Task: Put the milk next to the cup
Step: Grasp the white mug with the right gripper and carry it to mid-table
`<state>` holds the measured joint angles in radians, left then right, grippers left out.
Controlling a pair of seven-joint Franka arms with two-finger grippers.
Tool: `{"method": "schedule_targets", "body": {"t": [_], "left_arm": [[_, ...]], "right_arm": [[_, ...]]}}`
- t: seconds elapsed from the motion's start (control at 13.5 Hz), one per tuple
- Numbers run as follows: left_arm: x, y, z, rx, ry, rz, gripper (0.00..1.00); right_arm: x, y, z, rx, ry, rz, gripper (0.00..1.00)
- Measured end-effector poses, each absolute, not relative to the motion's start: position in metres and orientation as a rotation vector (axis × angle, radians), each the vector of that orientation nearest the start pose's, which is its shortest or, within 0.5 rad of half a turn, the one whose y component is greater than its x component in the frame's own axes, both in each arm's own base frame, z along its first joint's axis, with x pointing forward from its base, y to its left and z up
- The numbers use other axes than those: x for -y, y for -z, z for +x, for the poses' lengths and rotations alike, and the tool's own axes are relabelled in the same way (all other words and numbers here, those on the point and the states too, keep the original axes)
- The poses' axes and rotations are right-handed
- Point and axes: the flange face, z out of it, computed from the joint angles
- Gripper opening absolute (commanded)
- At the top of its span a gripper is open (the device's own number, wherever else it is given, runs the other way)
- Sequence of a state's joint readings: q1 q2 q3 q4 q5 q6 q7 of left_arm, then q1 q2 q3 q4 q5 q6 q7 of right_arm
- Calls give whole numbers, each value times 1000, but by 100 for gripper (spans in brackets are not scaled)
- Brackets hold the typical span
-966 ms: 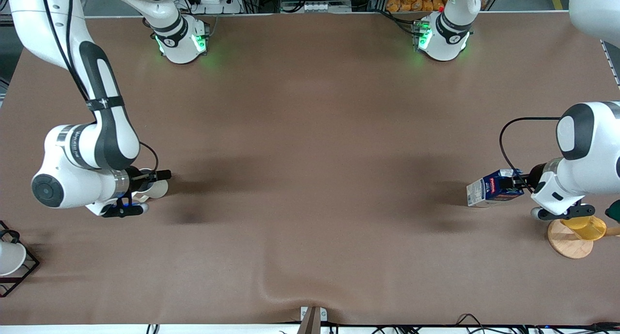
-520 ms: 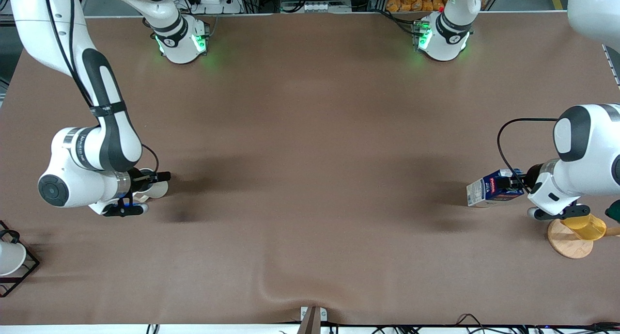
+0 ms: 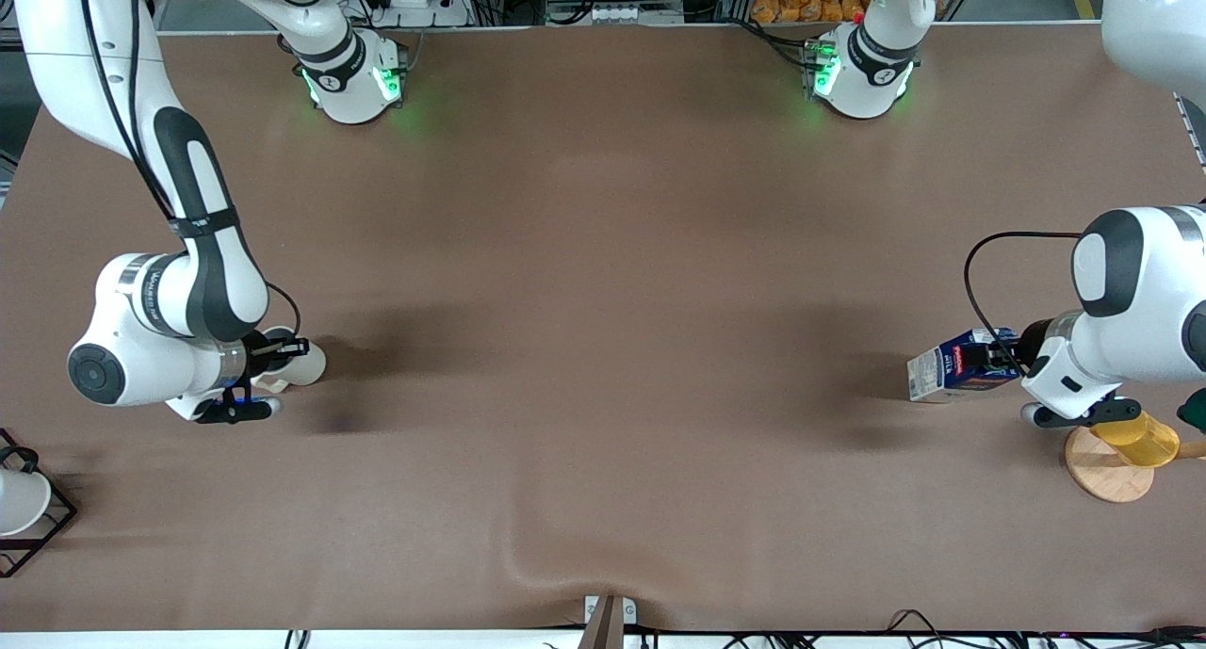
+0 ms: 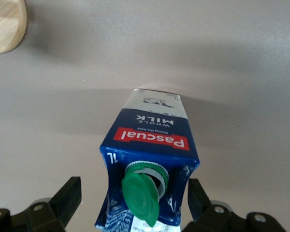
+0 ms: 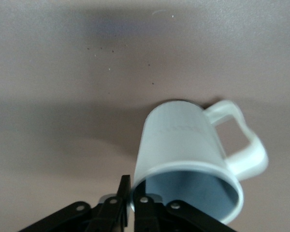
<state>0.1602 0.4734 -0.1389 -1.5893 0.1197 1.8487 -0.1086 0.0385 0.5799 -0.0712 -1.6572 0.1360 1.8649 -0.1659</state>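
We find the right gripper (image 5: 130, 203) with its jaws pinched fully together on the rim wall of the off-white glazed mug with grey interior and loop handle (image 5: 183, 145), which sits on the brown matte surface (image 3: 603, 300) toward the right arm's end. A second ago those jaws stood wide; they have since closed on the rim, and the mug appears tipped in the wrist view. The left gripper (image 4: 130, 203) has its jaws spread wide on either side of the dark-blue gable-top cardboard milk carton with green round cap (image 4: 145, 159), neither jaw visibly touching it; the carton stands toward the left arm's end, well apart from the mug, in the same place as before. Nearer the front camera than the carton we note a yellow cup (image 3: 1135, 439) on a round wooden disc (image 3: 1102, 470). A white cup in a black wire rack (image 3: 24, 508) sits at the right arm's end.
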Motion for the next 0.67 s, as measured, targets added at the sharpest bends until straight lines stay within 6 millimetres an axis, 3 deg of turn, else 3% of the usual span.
{"method": "schedule_targets", "body": {"t": [0.15,0.3,0.52,0.67], "left_arm": [[-34,-346,657,143,-323,-3066,86],[-34,-343,656,142,-330,-3065,74],[-34,-342,656,142,-334,-3065,60],[-34,-342,656,142,-334,-3065,54]], "right_arm": [[3,-256,642,126,-522,-2977,0],[-22,-265,646,220,-491,-2973,0],[-98,-289,649,464,-430,-2960,0],[-163,-312,645,628,-369,-2948,0]]}}
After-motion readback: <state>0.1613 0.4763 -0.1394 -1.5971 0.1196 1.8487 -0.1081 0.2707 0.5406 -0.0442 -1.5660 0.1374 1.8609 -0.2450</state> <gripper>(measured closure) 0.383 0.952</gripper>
